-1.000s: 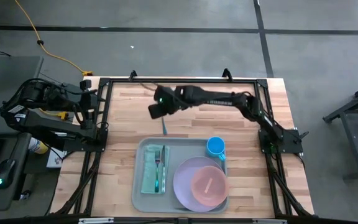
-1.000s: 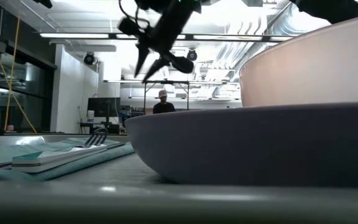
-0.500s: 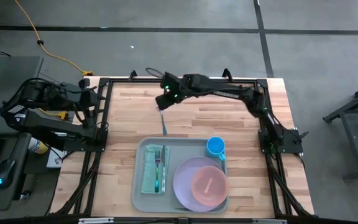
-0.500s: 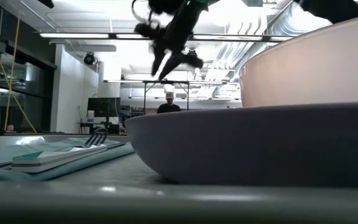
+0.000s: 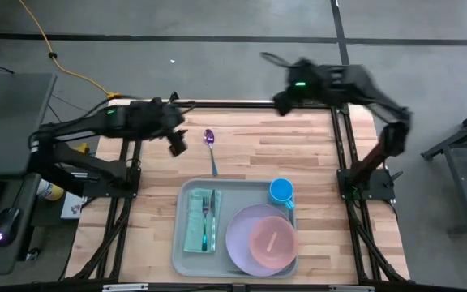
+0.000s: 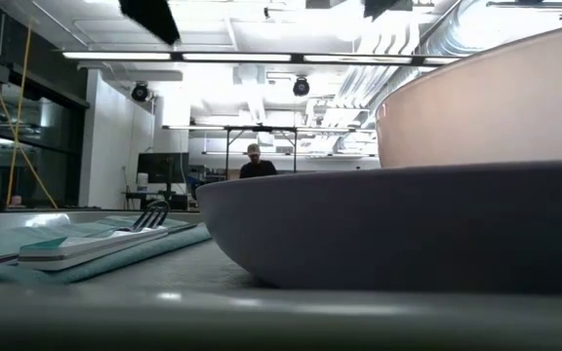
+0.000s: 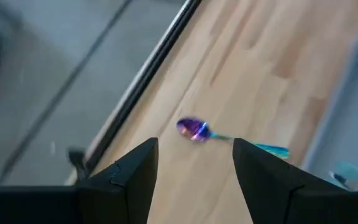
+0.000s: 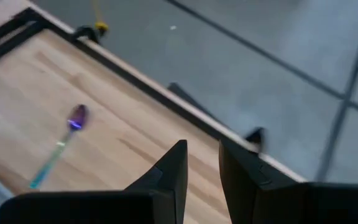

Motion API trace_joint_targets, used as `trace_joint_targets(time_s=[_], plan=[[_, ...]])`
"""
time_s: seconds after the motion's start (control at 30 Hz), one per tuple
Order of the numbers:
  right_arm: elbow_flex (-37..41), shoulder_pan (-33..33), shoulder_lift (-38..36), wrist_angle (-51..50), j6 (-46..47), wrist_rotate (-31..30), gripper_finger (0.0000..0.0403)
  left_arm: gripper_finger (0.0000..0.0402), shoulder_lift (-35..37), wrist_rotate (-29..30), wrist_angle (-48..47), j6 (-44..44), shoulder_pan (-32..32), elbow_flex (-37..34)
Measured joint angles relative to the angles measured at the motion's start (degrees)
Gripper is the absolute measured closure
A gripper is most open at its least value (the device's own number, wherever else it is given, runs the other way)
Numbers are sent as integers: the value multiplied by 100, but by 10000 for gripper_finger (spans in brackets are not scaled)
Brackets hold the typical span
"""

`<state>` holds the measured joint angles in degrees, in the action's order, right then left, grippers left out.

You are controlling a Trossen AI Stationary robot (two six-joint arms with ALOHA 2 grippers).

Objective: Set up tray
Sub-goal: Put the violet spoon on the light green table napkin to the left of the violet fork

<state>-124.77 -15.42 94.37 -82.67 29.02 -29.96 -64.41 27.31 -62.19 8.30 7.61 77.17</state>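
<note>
The left gripper (image 5: 177, 143) hangs over the far left part of the tabletop (image 5: 314, 154), its two dark, blocky fingers (image 7: 132, 180) spread wide with nothing between them. Just beside it lies a spoon (image 5: 211, 150) with a shiny purple oval bowl and a slim teal handle, flat on the wood, handle end pointing toward the tray (image 5: 181, 243); in the left wrist view the spoon (image 7: 216, 134) shows in the gap between the fingers, apart from them.

The right gripper (image 5: 282, 102) is up at the far edge of the tabletop, near the black frame rail (image 5: 242, 104). Its fingers (image 8: 173, 168) stand close together with a narrow gap, gripping nothing.

The tabletop is pale butcher-block wood in long strips. On its near half sits the tray, a pale grey-blue plastic rectangle with rounded corners and a raised rim. In its left part lies a folded teal cloth (image 5: 194, 221) with a fork (image 5: 206, 212) on top. At its right is a round lavender plate (image 5: 246, 235) carrying a smooth pink bowl (image 5: 272, 241), and beyond them a small round blue cup (image 5: 281, 191) at the tray's far right corner.

In the low view the plate's curved wall (image 6: 398, 229) fills the frame, the bowl (image 6: 486, 107) above it, and the fork's tines (image 6: 151, 214) rise from the cloth (image 6: 76, 249). Far behind, a person (image 6: 255, 164) stands in the room.
</note>
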Motion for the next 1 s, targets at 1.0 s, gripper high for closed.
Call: trace_joint_targets(time_s=[1.0], plan=[[7, 697, -2797, -732, -1224, -716, 334, 163, -2196, -2155, 166, 3030, 2229, 0]])
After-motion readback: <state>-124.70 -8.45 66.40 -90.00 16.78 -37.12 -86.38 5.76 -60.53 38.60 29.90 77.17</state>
